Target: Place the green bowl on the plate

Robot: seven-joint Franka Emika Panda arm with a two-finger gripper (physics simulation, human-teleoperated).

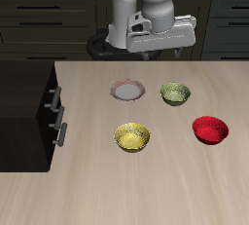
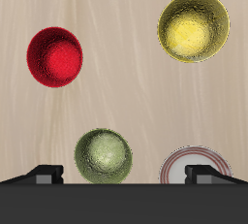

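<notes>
Pale wood tabletop [image 1: 156, 185] carried your green bowl [image 1: 175, 93], far back, just beside the plate [image 1: 128, 91] yet apart. Your gripper [image 2: 124, 175] hung above them, open and empty. You risked nudging the plate, or grabbing the yellow bowl [image 1: 132, 137] or red bowl [image 1: 209, 130] nearer the front.

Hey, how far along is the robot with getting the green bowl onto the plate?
Nothing looks done yet: the green bowl sits on the table beside the plate, apart from it, and the plate is bare. Nothing is in hand; the hand hangs above both, holding nothing. Left: descend, grasp the bowl, lift it and set it on the plate.
</notes>
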